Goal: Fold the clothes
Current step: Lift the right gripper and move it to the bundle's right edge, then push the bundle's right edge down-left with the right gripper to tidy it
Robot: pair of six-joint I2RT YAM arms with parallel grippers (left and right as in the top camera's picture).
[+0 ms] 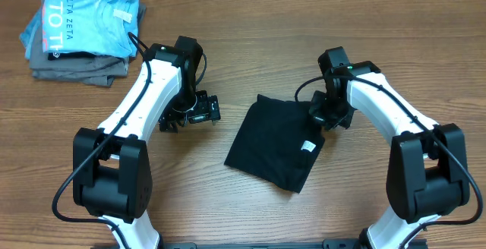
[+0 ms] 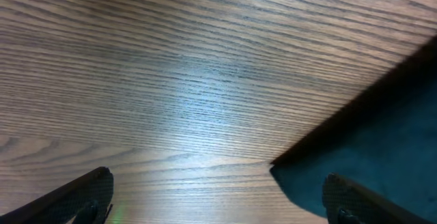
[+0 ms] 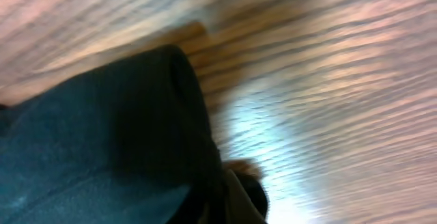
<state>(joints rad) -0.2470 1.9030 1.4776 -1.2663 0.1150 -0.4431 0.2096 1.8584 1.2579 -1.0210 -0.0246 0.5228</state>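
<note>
Plain black soft-fabric T-shirt (image 1: pixel 273 144), far right corner pinched in right gripper (image 1: pixel 322 118); left gripper (image 1: pixel 206 112) wide open, empty; blue-and-grey folded garment pile (image 1: pixel 80 29) far left

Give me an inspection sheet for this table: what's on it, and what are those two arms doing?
Surface: wooden table, bare wood grain.
Job's things: black T-shirt lying mid-table, folded into a rough four-sided shape, white tag showing.
Clutter: pile of folded clothes at the far left corner, a light blue T-shirt with white lettering on top of grey garments.
Grippers: left gripper open, empty, over bare wood beside the shirt's left edge; right gripper shut on the shirt's upper right corner.
Cables: black cables loop along both arms, clear of the shirt.
Surroundings: nothing seen.
</note>
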